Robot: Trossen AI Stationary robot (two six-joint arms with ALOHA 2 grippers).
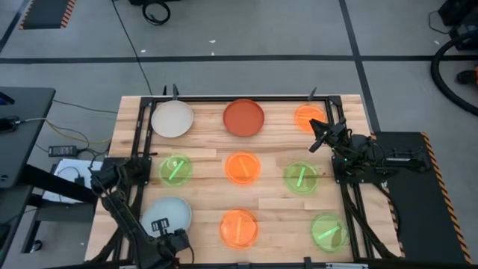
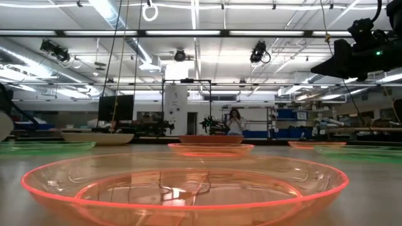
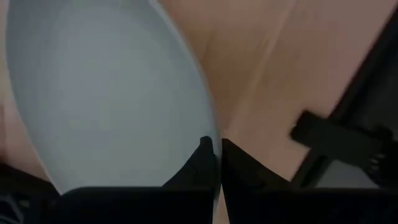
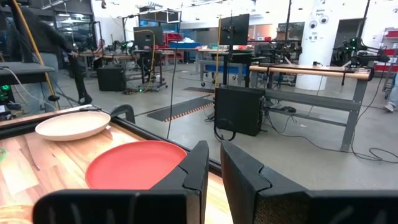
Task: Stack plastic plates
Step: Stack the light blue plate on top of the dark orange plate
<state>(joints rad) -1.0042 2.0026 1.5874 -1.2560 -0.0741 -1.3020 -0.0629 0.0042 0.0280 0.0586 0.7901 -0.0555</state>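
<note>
Nine plates lie in three rows on the wooden table: off-white, rust-red and orange at the far side. Green, orange and green lie in the middle. Pale blue, orange and green are nearest. My left gripper is low at the near rim of the pale blue plate, shut on it. My right gripper hangs shut and empty above the table beside the far-right orange plate. It faces the rust-red plate. My left gripper has the pale blue plate's near rim between its two fingertips, one finger over the plate's inside and one outside the rim. The fingers point almost straight down. The plate's near rim is lifted off the table.
A black frame runs along the table's sides and far edge. The nearest orange plate fills the foreground of the low view. A person stands far off in the room.
</note>
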